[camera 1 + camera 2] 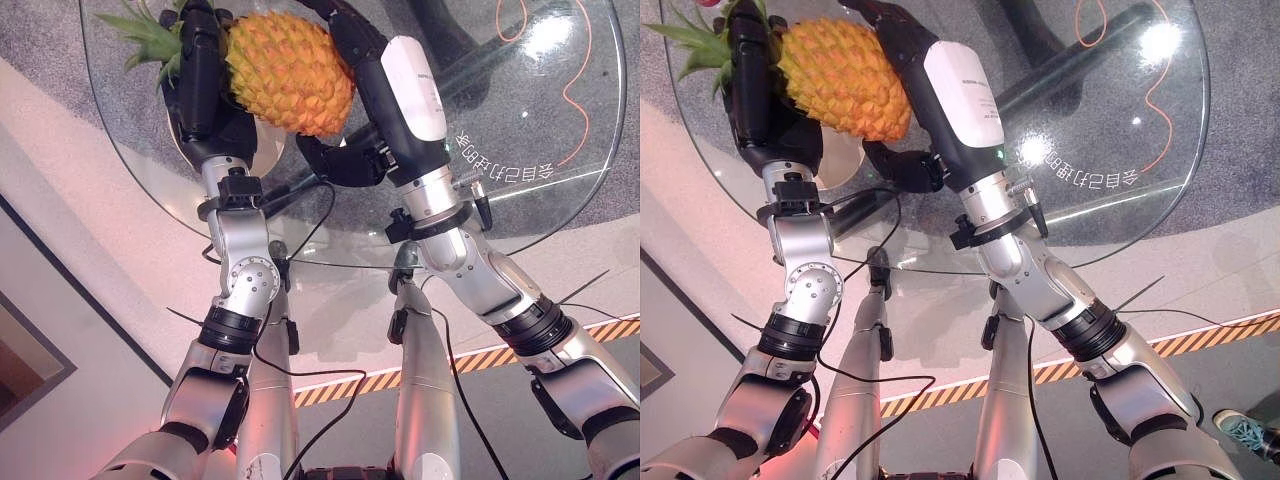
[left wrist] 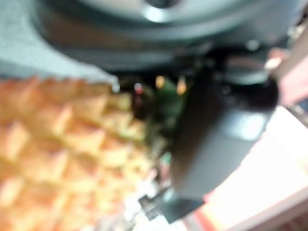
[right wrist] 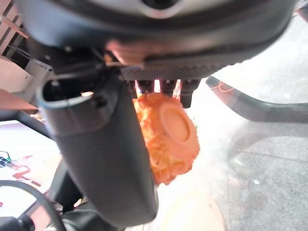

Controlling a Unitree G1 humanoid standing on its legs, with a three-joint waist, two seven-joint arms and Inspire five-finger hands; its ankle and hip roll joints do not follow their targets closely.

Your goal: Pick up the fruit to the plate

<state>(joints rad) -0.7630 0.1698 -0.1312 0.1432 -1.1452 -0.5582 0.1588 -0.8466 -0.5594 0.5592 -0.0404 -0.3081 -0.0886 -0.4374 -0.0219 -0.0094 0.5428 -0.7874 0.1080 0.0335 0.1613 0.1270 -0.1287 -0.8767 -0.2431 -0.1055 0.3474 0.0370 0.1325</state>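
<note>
Silver-grey arms, dark hands

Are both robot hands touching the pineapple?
Touching. In the left eye view, the left hand grips the crown end of the pineapple and the open right hand is around its base end.

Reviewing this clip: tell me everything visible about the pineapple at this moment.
The pineapple is orange-yellow with a raised diamond-patterned skin and a green spiky leaf crown; it looks like a plastic model. It lies tilted on its side, crown toward the robot's left, above the round glass table. The left hand grips it near the crown end and the right hand is open around its base end. The right wrist view shows its round flat base. A pale plate shows just beneath it; the two are not touching.
</note>
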